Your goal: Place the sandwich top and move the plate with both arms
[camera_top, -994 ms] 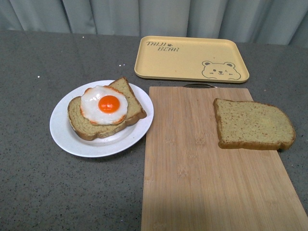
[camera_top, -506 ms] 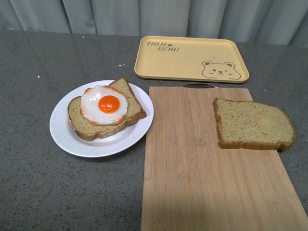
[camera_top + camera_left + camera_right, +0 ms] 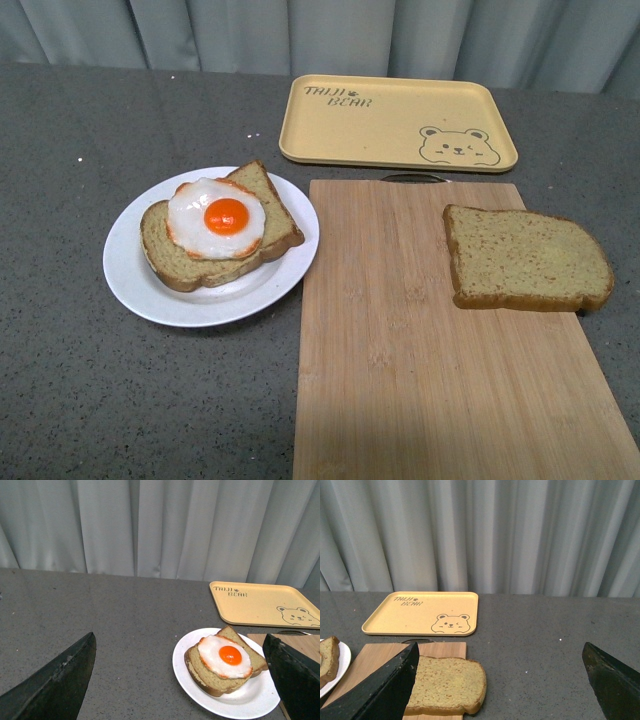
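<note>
The sandwich top, a plain speckled bread slice, lies flat on the right part of a wooden cutting board; the right wrist view shows the sandwich top too. The white plate sits left of the board and carries a bread slice with a fried egg. The left wrist view has the plate ahead of my left gripper, which is open and empty. My right gripper is open and empty, with the sandwich top beside one finger. Neither arm appears in the front view.
A yellow tray with a bear drawing rests behind the board, near the grey curtain. The tabletop is dark grey and speckled. The board's metal handle points toward the tray.
</note>
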